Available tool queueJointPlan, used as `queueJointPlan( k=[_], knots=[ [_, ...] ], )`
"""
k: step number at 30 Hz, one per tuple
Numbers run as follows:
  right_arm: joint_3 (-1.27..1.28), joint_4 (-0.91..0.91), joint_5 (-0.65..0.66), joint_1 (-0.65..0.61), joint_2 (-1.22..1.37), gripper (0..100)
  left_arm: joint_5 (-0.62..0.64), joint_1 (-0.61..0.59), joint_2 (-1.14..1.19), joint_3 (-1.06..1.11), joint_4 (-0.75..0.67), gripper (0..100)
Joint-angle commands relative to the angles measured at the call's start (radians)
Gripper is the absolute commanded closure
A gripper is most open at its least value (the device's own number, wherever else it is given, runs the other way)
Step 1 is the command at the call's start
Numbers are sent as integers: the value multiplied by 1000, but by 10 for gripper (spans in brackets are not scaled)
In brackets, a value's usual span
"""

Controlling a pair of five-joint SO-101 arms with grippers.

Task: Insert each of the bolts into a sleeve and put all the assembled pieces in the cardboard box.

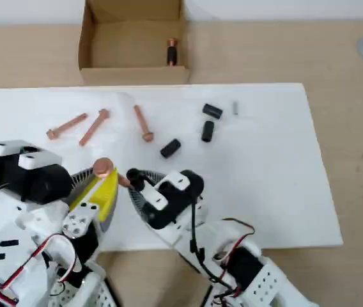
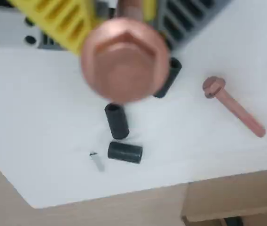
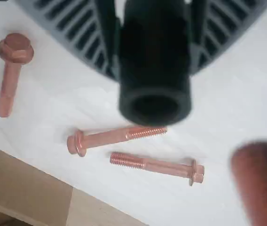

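Your left claw (image 1: pixel 108 182) is clamped on a copper bolt (image 2: pixel 124 59), and your right claw (image 1: pixel 142 184) grips a black sleeve (image 3: pixel 154 70). Both hang low over the white sheet (image 1: pixel 277 192) on the tabletop, with the bolt's tip near the sleeve's mouth. If the two axes are off line, the threads may catch the rim and twist the sleeve crooked in the jaws. Either piece could also slip and drop among the loose bolts (image 1: pixel 94 126) and loose sleeves (image 1: pixel 208 131). One assembled piece (image 1: pixel 171 52) lies in the cardboard box (image 1: pixel 87 45). You have no label or writing here that can be read.
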Motion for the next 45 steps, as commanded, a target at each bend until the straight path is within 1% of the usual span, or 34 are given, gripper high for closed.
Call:
queueJointPlan(
  k=[1,8,22,31,34,38,41,45],
  knots=[
    [-2,-23,-5,-5,-185,988,5,14,16,-51,2,992],
    [-2,-23,-6,-5,-185,988,40,14,21,-17,-5,991],
    [-2,-25,-8,-5,-185,988,38,14,21,66,-9,991],
    [-2,-23,-8,-5,-185,988,35,9,16,72,-158,992],
    [-2,-23,-8,-5,-185,988,34,8,21,84,-172,992],
    [-2,-25,-8,-5,-185,988,29,6,18,155,-175,992],
    [-2,-25,-8,-5,-185,988,-8,3,15,207,-218,992],
    [-2,-26,-8,-5,-185,988,-9,-48,15,232,-261,992]
  ],
)
